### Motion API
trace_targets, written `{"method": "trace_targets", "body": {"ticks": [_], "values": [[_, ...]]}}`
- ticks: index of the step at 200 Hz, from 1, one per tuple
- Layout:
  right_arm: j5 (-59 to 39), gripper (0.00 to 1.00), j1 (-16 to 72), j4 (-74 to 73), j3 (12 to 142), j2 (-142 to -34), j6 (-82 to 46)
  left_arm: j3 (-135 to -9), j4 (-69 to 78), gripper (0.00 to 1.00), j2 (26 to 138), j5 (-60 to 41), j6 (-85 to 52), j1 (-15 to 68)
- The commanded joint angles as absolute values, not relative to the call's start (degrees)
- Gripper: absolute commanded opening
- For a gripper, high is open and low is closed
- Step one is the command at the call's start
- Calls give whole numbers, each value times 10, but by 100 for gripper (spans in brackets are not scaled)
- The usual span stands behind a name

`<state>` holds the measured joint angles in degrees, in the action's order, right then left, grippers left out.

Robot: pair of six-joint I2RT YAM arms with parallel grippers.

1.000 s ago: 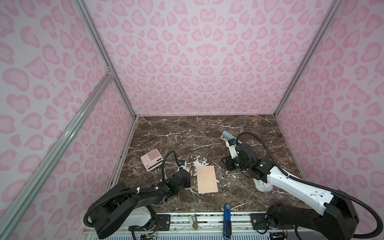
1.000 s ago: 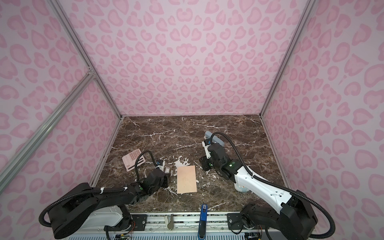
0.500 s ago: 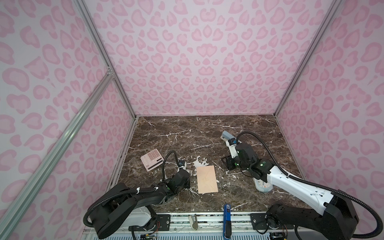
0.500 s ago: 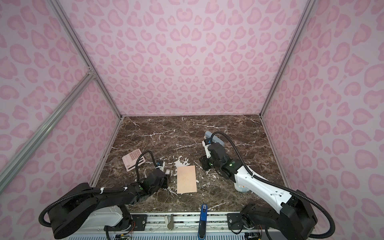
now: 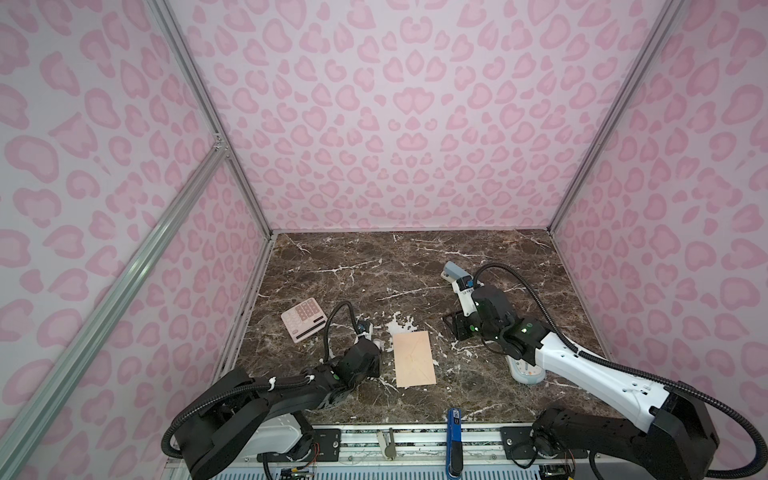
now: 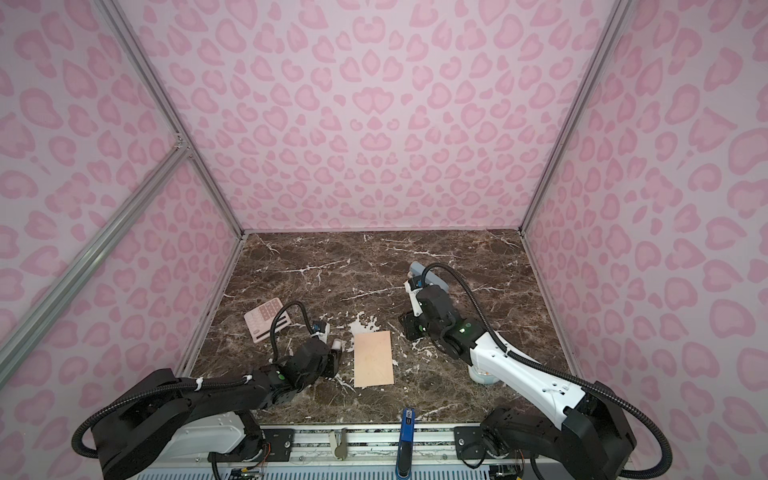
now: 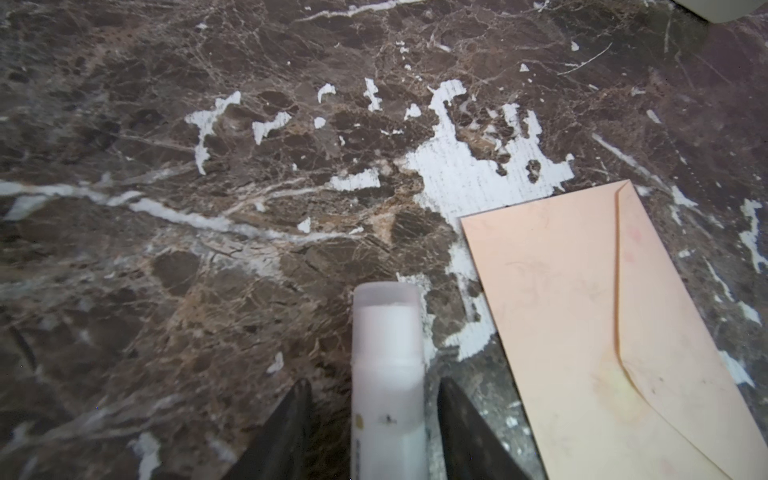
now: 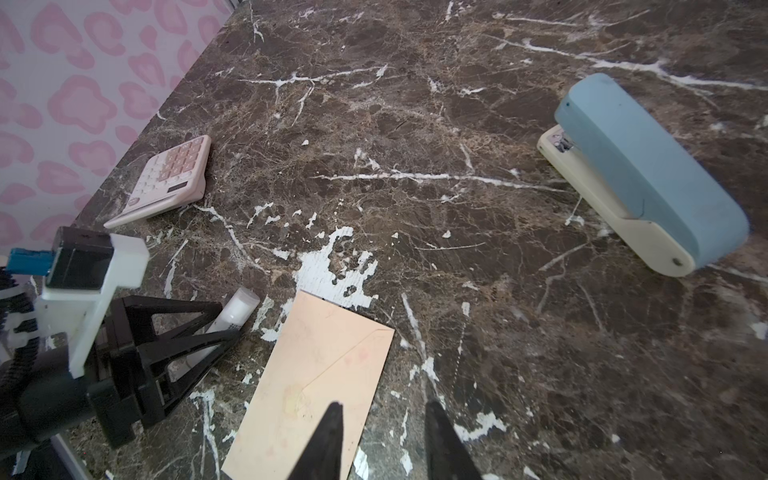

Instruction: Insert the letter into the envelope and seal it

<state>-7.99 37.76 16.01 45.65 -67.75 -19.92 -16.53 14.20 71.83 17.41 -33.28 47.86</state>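
The peach-orange envelope lies flat on the marble table with its triangular flap folded down. The letter does not show in any view. My left gripper sits low, just left of the envelope. It is open, and a white glue stick lies between its fingers with a gap on each side. My right gripper hovers open and empty over the envelope's right edge.
A pink calculator lies at the left near the wall. A blue and cream stapler sits behind the right arm. A pale round object rests under the right arm.
The left gripper's fingers have spread apart from the glue stick, which now lies loose between them. The right arm and the envelope have not moved.
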Motion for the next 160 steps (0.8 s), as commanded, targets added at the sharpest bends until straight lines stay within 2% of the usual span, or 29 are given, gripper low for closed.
{"method": "trace_targets", "body": {"ticks": [1,55,105,129,160], "values": [[-76,35,377,157,454,-676,-194,-174,128,56,704,174,-327,479],[-81,35,365,151,456,-671,-208,-178,118,71,616,186,-307,478],[-32,38,316,88,417,-660,-178,-196,73,87,487,276,-236,472],[27,40,276,22,376,-646,-159,-202,77,92,462,300,-190,430],[106,45,209,-55,323,-627,-142,-200,131,97,465,296,-163,337]]}}
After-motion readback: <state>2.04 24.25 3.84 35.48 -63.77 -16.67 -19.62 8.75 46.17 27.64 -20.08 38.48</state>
